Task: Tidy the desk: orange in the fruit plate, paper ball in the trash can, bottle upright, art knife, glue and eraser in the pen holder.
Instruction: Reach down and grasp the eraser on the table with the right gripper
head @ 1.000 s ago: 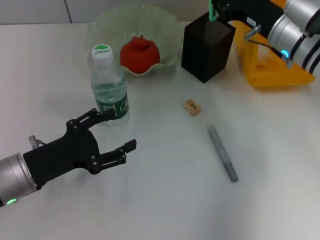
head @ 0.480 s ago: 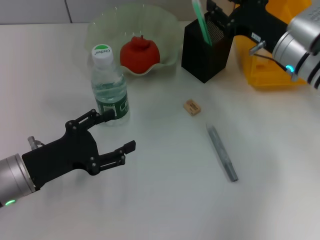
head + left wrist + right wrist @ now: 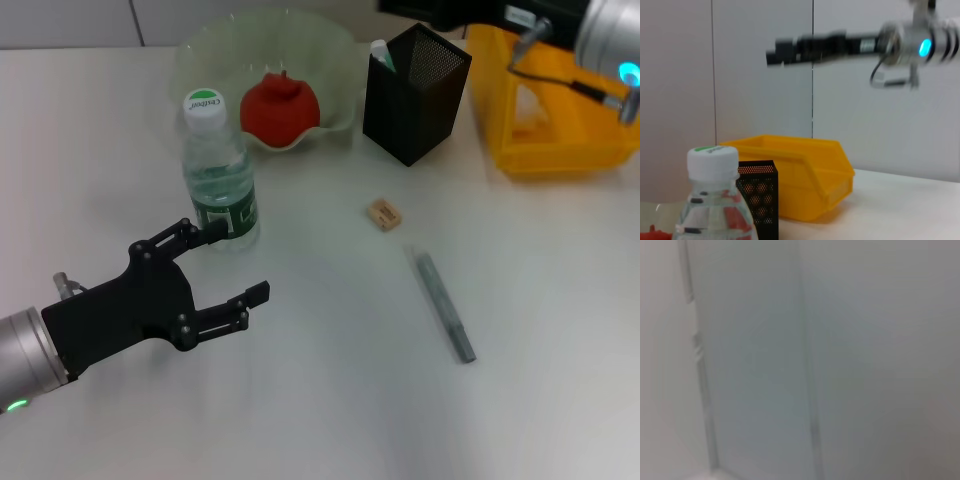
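The black mesh pen holder point(image 3: 414, 79) holds 1 green-tipped glue stick point(image 3: 382, 54), leaning at its rim. The fruit plate point(image 3: 330, 60) holds 1 red fruit point(image 3: 279, 105). The bottle point(image 3: 218, 172) stands upright. Eraser point(image 3: 384, 214) and grey art knife point(image 3: 444, 305) lie on the desk point(image 3: 330, 400). The left gripper point(image 3: 228, 268) hovers spread wide, empty. The right gripper point(image 3: 774, 53) is raised; its fingers are unclear.
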You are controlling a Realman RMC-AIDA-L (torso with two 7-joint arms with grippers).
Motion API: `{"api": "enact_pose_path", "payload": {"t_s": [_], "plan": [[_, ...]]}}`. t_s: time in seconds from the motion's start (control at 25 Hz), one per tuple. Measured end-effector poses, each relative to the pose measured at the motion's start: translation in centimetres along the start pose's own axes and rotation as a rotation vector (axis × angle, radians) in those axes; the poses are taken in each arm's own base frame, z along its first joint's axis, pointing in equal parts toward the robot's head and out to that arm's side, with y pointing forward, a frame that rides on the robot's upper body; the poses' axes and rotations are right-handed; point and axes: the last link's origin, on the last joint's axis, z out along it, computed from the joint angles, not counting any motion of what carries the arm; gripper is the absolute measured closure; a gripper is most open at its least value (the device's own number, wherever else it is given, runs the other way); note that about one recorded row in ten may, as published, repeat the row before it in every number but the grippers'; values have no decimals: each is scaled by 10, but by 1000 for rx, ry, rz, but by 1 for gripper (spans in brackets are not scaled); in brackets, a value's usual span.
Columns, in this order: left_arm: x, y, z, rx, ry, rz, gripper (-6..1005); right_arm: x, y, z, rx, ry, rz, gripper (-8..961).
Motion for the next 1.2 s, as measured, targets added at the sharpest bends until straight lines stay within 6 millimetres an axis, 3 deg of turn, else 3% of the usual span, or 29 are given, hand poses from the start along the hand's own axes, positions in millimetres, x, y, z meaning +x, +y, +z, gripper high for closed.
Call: {"api": "enact_pose_path", "payload": {"t_s": [0.04,0.12,0.16,0.2,0.4,0.56,0.72,1.2], "plan": [[0,0,0,0,0,0,139,-13,8,5,-33,76,-18,192],[0,0,1,-4,0,1,139,-20,18,14,-52,284,-22,159],[0,0,1,-4,0,1,139,-15,18,18,3,511,0,143],[0,0,1,-4,0,1,139,-15,18,18,3,511,0,127],[1,0,2,-7,2,5,139,3,9,36,119,877,82,112],[0,0,2,-7,2,6,139,28,5,61,120,1004,120,114],[1,0,2,-6,2,6,139,41,5,74,116,1044,122,115],[0,1,2,-9,1,7,139,67,9,95,95,1089,117,117]]}}
